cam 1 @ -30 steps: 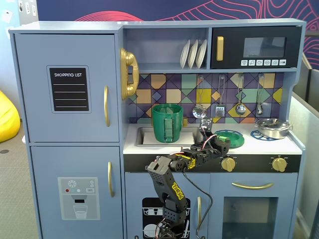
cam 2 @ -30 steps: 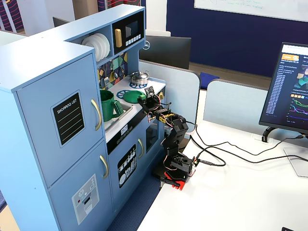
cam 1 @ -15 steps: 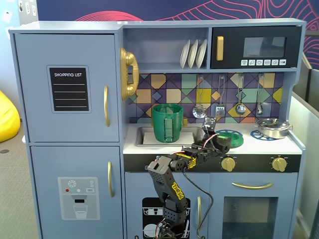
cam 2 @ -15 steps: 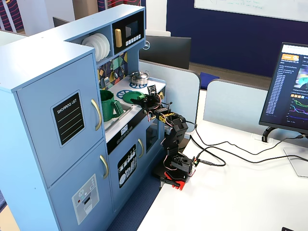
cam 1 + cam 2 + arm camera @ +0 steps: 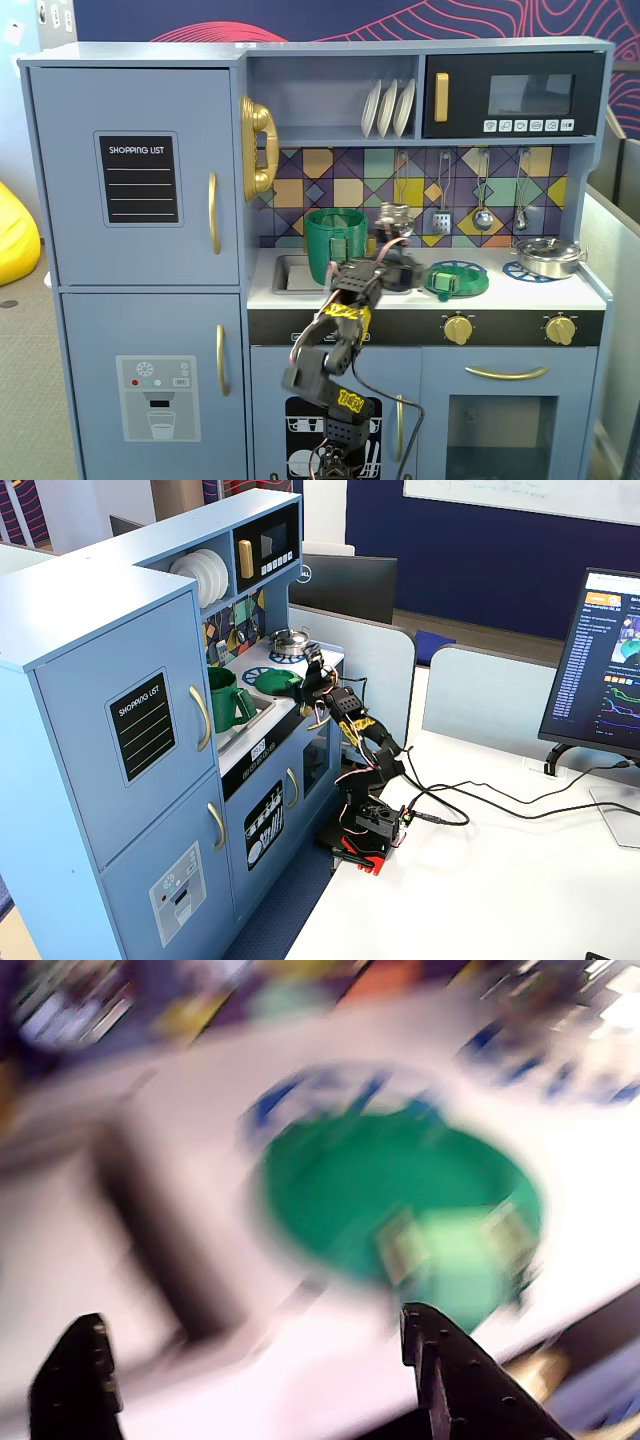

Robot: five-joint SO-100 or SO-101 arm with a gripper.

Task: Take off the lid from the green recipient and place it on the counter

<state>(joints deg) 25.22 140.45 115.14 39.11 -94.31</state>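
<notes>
Lid off the pot and lying on the counter, my gripper open just beside it.

From the fixed view facing the kitchen I see the green lid (image 5: 456,279) flat on the white counter (image 5: 580,294), over a blue burner ring, with the tall green pot (image 5: 335,246) standing uncovered by the sink (image 5: 285,272) to its left. A silver metal pot (image 5: 548,256) sits on the far right burner. My gripper (image 5: 408,271) hovers between the green pot and the lid. In the blurred wrist view its two dark fingertips (image 5: 85,1375) stand spread apart with nothing between them, the lid (image 5: 395,1205) just beyond.
</notes>
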